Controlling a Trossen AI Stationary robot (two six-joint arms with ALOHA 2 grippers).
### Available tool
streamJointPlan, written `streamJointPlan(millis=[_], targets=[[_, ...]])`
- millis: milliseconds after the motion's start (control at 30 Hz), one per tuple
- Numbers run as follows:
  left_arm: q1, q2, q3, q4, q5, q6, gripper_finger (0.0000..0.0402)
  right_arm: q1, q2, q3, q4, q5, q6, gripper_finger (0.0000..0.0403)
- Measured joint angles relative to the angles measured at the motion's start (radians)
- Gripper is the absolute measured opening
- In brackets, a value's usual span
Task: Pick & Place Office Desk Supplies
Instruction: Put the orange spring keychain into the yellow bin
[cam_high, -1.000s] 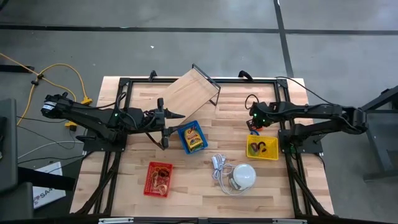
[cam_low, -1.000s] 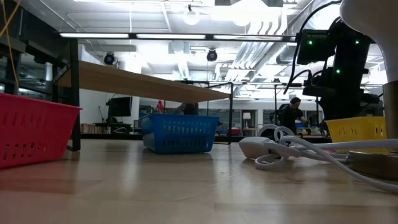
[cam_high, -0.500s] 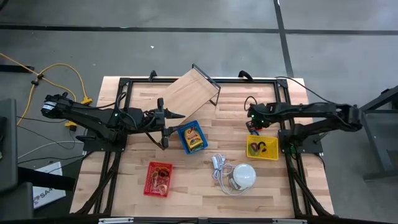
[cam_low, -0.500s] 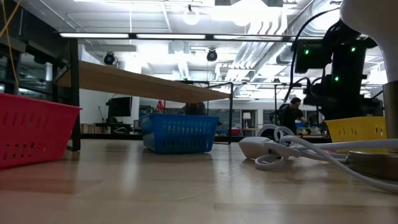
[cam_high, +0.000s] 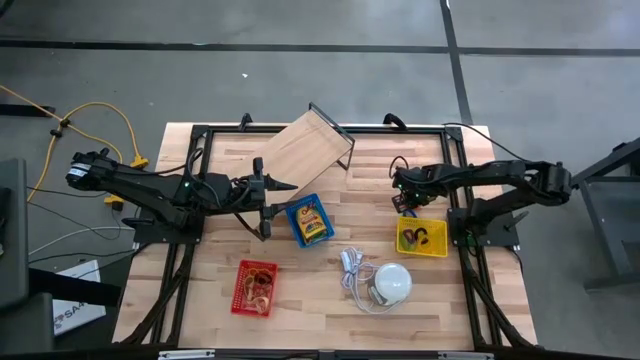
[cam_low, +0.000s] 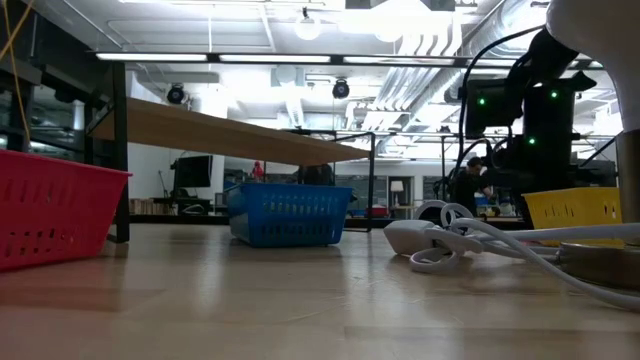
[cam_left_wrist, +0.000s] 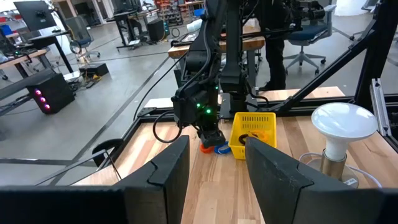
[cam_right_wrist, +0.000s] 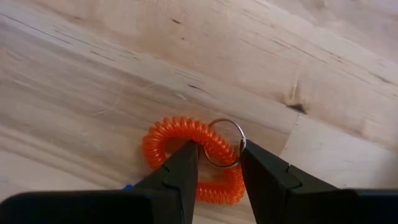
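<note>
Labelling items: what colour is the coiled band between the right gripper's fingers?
Orange coil band with a metal ring, clearest in the right wrist view.

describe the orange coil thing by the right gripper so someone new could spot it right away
Start at the yellow basket on the table's right side. On the bare wood just beyond it, under the right gripper, lies the orange coil. It is a springy spiral loop with a metal key ring, outside any basket.

surface: pale wood plank table (cam_high: 220, 250) | near edge: red plastic mesh basket (cam_high: 255, 288) | centre: blue plastic mesh basket (cam_high: 309, 221) | right: yellow plastic mesh basket (cam_high: 422, 238) | beside yellow basket: orange coiled plastic wrist band with metal ring (cam_right_wrist: 198, 160) – flat on wood | front centre: white dome lamp with white cord (cam_high: 388, 283) | back: tilted wooden board on black wire frame (cam_high: 305, 148)
</note>
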Motion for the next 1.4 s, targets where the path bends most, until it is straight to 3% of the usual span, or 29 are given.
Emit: streamJointPlan(millis=[600,967,1400], targets=[[0.000,0.000,0.000,0.000,0.000,0.000,0.0150,0.000,0.000,-0.001,0.017,-0.006,-0.004,0.0028],[0.000,0.000,0.000,0.000,0.000,0.000,0.0150,0.001,-0.012,-0.003,0.016,-0.005,-0.007,0.0025],[0.000,0.000,0.000,0.000,0.000,0.000,0.0150,0.000,-0.257,-0.003,0.013,-0.011,-0.064,0.0023]])
